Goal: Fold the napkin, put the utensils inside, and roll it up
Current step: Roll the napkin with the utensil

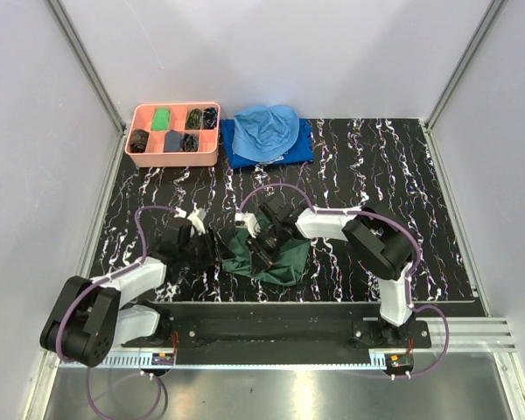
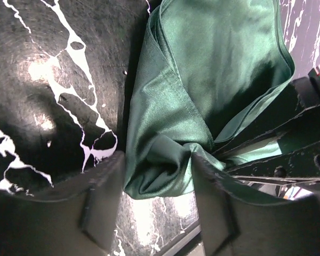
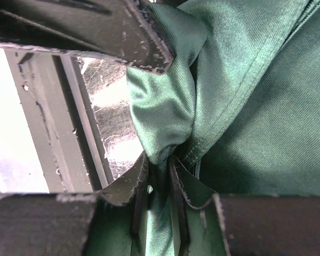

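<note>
Top external view: the napkin [image 1: 284, 265] lies bunched in a loose heap on the dark marbled surface [image 1: 402, 175], near the front edge and between the two arms.
Fold: untidy. Layers overlap and a hemmed edge shows in the wrist views, but no neat folded shape is visible, so I judge this step to be under way and not finished.
Utensils: none show in any view. Whether they are hidden by cloth or arms cannot be told, so placing them inside appears undone.
Roll: no rolled shape is visible, and this step is left to do.
Right hand [image 3: 157, 170]: the fingers are nearly together, clamped on a gathered pleat of the napkin [image 3: 245, 106], which spreads up and away from the pinch.
Left hand [image 2: 157, 176]: the fingers [image 2: 104, 208] stand apart and straddle a bunched corner of the napkin [image 2: 213, 58]. Cloth touches the right-side finger, and bare surface shows beside the other, so it is not clamped.
Napkin relative to hands: both meet at the heap's left end, close together, with the bulk of the cloth beyond them toward the right arm.
Far side: a pink tray [image 1: 171, 160] and a light blue cloth [image 1: 267, 129] on a darker blue cloth [image 1: 302, 149] sit well apart from the work.
</note>
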Controlling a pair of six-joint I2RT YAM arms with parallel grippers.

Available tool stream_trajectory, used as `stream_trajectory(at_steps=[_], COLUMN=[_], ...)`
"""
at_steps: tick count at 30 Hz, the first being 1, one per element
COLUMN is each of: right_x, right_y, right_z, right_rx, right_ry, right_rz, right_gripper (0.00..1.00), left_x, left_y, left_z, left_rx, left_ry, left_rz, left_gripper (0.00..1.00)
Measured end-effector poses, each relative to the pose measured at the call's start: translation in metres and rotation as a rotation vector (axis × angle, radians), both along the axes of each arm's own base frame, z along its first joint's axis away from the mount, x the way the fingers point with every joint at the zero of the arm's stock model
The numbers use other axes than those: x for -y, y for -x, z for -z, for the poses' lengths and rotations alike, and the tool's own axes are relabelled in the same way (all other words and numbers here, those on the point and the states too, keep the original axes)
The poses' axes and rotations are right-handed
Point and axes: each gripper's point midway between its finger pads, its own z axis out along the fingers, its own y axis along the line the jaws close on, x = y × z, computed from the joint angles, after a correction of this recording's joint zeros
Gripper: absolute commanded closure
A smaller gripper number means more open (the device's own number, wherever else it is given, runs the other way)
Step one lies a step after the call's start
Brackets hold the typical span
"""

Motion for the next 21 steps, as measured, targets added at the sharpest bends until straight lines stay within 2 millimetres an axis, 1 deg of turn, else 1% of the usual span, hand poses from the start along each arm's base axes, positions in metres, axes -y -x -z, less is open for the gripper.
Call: stream_trajectory(at_steps=[3, 4, 6, 7, 9, 10, 12, 13, 14, 15, 17, 21], right_x=[0.001, 0.001, 0.002, 0.002, 0.002, 0.002, 0.002, 0.002, 0.003, 0.004, 0.006, 0.013], right_y=[-0.001, -0.001, -0.001, -0.001, -0.001, -0.001, -0.001, -0.001, -0.001, -0.001, -0.005, -0.024], right_z=[0.0, 0.0, 0.001, 0.001, 0.0, 0.0, -0.001, -0.002, -0.004, -0.006, -0.013, -0.026], right_rx=[-0.029, -0.038, -0.053, -0.062, -0.07, -0.073, -0.081, -0.083, -0.082, -0.08, -0.055, 0.124], right_ry=[-0.013, -0.016, -0.022, -0.025, -0.028, -0.028, -0.025, -0.023, -0.017, -0.01, 0.011, 0.072], right_rz=[-0.001, -0.003, -0.003, -0.004, -0.004, -0.003, 0.001, 0.005, 0.011, 0.018, 0.046, 0.121], right_gripper=[0.77, 0.77, 0.76, 0.74, 0.72, 0.66, 0.59, 0.53, 0.42, 0.38, 0.32, 0.29], left_x=[0.001, 0.002, 0.004, 0.004, 0.006, 0.007, 0.007, 0.007, 0.007, 0.007, 0.006, 0.006], left_y=[0.0, 0.0, 0.0, 0.0, 0.001, 0.001, 0.001, 0.002, 0.002, 0.002, 0.001, 0.001], left_z=[0.005, 0.006, 0.009, 0.01, 0.011, 0.012, 0.012, 0.012, 0.012, 0.012, 0.012, 0.012], left_rx=[-0.009, -0.011, -0.017, -0.02, -0.026, -0.028, -0.03, -0.031, -0.034, -0.039, -0.053, -0.093], left_ry=[0.009, 0.013, 0.023, 0.026, 0.035, 0.037, 0.039, 0.037, 0.035, 0.032, 0.022, -0.003], left_rz=[0.002, 0.003, 0.007, 0.006, 0.013, 0.015, 0.02, 0.02, 0.021, 0.021, 0.023, 0.032], left_gripper=[0.64, 0.74, 0.84, 0.93, 1.0, 1.0, 1.0, 1.0, 1.0, 1.0, 1.0, 1.0])
